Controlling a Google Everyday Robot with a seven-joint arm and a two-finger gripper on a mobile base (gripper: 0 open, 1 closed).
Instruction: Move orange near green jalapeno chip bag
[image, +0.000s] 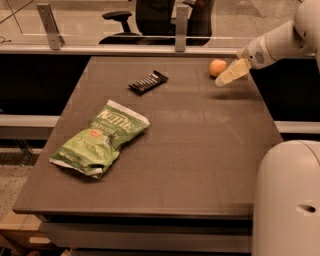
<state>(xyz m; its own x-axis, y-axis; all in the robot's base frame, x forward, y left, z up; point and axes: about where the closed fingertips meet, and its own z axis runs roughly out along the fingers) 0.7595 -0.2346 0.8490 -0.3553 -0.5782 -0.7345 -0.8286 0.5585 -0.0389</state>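
Hand (223, 81) just beside orange (217, 67), at its 4 o'clock, far right of surface (200, 150); grip state can't tell. Green jalapeno chip bag (100, 140) well apart, 8 o'clock.

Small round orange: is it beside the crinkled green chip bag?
No, the orange lies far from it, beside the gripper at far right.
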